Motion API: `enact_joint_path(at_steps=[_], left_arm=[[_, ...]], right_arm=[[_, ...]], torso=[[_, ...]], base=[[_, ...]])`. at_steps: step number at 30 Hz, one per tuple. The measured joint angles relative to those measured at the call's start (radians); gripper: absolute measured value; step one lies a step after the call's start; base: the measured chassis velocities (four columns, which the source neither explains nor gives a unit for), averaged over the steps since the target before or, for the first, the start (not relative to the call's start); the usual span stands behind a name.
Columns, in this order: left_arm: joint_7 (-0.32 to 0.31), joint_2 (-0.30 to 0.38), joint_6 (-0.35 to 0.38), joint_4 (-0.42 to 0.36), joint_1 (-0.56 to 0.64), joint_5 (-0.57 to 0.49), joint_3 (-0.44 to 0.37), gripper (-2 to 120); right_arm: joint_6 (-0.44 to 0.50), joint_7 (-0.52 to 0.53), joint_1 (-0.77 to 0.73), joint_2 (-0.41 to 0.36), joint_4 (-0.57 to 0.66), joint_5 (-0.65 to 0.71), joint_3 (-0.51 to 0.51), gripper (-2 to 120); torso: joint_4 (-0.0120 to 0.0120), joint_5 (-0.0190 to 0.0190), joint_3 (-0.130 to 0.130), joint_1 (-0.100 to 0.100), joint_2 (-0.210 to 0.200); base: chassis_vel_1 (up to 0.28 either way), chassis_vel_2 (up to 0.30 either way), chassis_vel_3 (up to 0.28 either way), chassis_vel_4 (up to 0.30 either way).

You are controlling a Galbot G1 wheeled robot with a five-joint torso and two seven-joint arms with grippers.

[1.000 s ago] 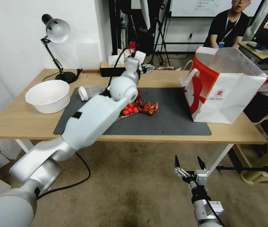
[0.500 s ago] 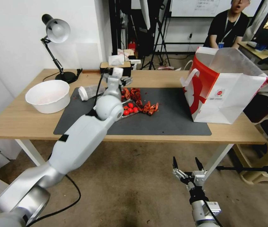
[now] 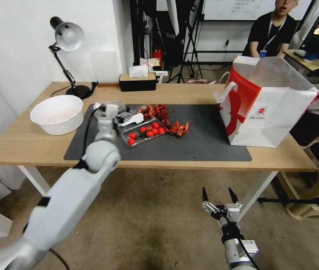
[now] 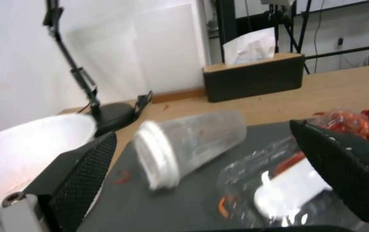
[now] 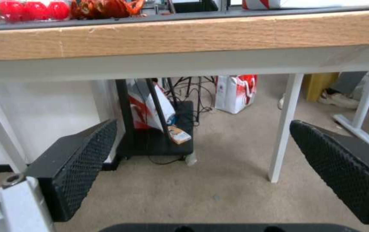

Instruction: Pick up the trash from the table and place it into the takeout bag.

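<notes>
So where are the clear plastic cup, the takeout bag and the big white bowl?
clear plastic cup (image 4: 202,138): left wrist view, its see-through side.
takeout bag (image 3: 279,112): head view, white front panel.
white bowl (image 3: 56,125): head view, outer wall.

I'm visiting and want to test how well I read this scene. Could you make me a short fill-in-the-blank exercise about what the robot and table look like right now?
1. The clear plastic cup lies on its ____ on the dark mat, ahead of the open left tool.
2. The right tool hangs open below the ____.
3. The takeout bag stands ____ on the table's right end.
4. The large white bowl sits beside the desk ____.

Missing words: side; table; upright; lamp
</notes>
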Motion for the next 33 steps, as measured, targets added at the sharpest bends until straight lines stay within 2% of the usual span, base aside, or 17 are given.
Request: enact_joint_path(at_steps=[7,16,24,33], left_arm=[[0.002,0.008,-0.019,-0.062,0.155,0.009,-0.075,100],[0.013,-0.003,-0.048,-0.115,0.286,0.051,-0.125,100],[0.037,-0.035,-0.102,-0.174,0.441,0.089,-0.197,100],[0.053,-0.072,-0.127,-0.208,0.543,0.114,-0.230,100]], right_arm=[[-0.003,0.001,-0.007,0.009,0.003,-0.014,-0.001,100],[-0.005,0.004,-0.007,0.013,0.003,-0.017,-0.001,100],[-0.011,0.008,0.009,0.005,0.005,-0.016,-0.007,100],[-0.009,0.005,0.008,-0.011,0.010,-0.016,-0.007,100]], torso=[[0.0001,-0.0002,0.000,0.000,0.000],[0.0000,-0.0002,0.000,0.000,0.000],[0.0001,0.0000,0.000,0.000,0.000],[0.0001,-0.0001,0.000,0.000,0.000]], base=[[0.000,0.000,0.000,0.000],[0.000,0.000,0.000,0.000],[0.000,0.000,0.000,0.000],[0.000,0.000,0.000,0.000]])
